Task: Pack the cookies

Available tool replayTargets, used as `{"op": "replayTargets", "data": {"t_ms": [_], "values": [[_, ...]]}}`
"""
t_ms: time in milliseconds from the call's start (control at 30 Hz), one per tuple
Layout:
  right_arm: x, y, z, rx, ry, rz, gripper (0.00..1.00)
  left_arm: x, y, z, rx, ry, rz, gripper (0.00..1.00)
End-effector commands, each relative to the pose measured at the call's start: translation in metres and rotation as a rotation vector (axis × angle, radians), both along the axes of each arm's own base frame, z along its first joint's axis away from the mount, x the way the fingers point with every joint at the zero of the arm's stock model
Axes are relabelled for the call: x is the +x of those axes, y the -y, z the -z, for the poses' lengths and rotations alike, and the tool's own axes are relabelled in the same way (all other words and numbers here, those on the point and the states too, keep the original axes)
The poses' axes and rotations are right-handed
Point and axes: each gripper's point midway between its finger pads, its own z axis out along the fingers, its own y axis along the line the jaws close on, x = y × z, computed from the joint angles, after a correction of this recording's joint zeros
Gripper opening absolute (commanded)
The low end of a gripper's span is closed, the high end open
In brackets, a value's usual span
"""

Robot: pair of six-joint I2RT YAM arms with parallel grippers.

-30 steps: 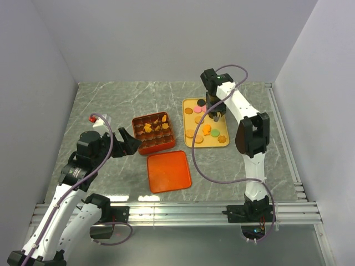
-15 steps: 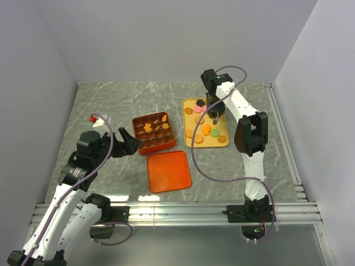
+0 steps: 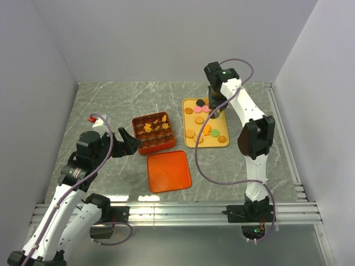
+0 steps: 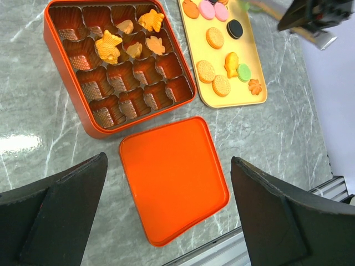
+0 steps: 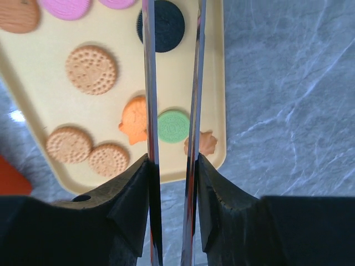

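Several cookies lie on a yellow tray: tan rounds, two pink, a black one, a green one and an orange fish. A few orange cookies sit in cells of the orange-red gridded box. My right gripper hangs above the tray's far half. It holds metal tongs, whose thin arms stand parallel with a narrow gap and run out of the right wrist view. My left gripper hovers wide open to the left of the box, holding nothing.
The lid lies on the marble table in front of the box, with the tray to their right. Grey walls enclose the table on three sides. An aluminium rail runs along the near edge.
The right gripper's fingers have narrowed, and it has lifted slightly toward the tray's far end. The left arm, box, lid and tray have not moved.
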Motion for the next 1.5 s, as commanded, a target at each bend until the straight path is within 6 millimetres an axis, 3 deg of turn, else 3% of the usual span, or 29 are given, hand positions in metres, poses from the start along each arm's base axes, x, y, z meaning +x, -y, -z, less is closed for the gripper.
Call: {"op": "replayTargets", "data": {"t_ms": [0, 233, 367, 400, 467, 500, 633, 767, 867, 1167, 1467], "values": [[-0.001, 0.001, -0.078, 0.076, 0.175, 0.008, 0.38, 0.002, 0.002, -0.019, -0.011, 0.062, 0.012, 0.99], [-0.026, -0.035, -0.124, 0.272, 0.232, -0.105, 0.38, 0.001, 0.003, -0.020, -0.014, 0.066, 0.017, 0.99], [-0.049, -0.078, -0.137, 0.467, 0.217, -0.208, 0.38, 0.001, 0.002, -0.021, -0.014, 0.069, 0.014, 1.00], [-0.063, -0.098, -0.135, 0.544, 0.169, -0.259, 0.37, 0.001, 0.002, -0.021, -0.014, 0.069, 0.013, 0.99], [-0.075, -0.117, -0.136, 0.610, 0.152, -0.301, 0.38, 0.001, 0.002, -0.021, -0.015, 0.071, 0.011, 0.99], [-0.089, -0.138, -0.139, 0.669, 0.120, -0.352, 0.38, 0.001, 0.002, -0.021, -0.015, 0.071, 0.011, 0.99], [-0.120, -0.188, -0.141, 0.800, 0.051, -0.468, 0.37, 0.001, 0.000, -0.022, -0.015, 0.075, 0.003, 0.99], [-0.140, -0.232, -0.139, 0.916, 0.001, -0.552, 0.37, 0.001, -0.001, -0.023, -0.017, 0.080, -0.005, 0.99], [-0.146, -0.253, -0.135, 0.955, -0.024, -0.567, 0.37, 0.001, -0.001, -0.023, -0.018, 0.082, -0.003, 1.00], [-0.155, -0.277, -0.104, 0.997, -0.123, -0.557, 0.37, 0.000, -0.004, -0.026, -0.019, 0.095, -0.022, 0.99], [-0.155, -0.268, -0.065, 0.913, -0.155, -0.476, 0.36, -0.001, -0.019, -0.032, -0.021, 0.118, -0.111, 0.99]]}}
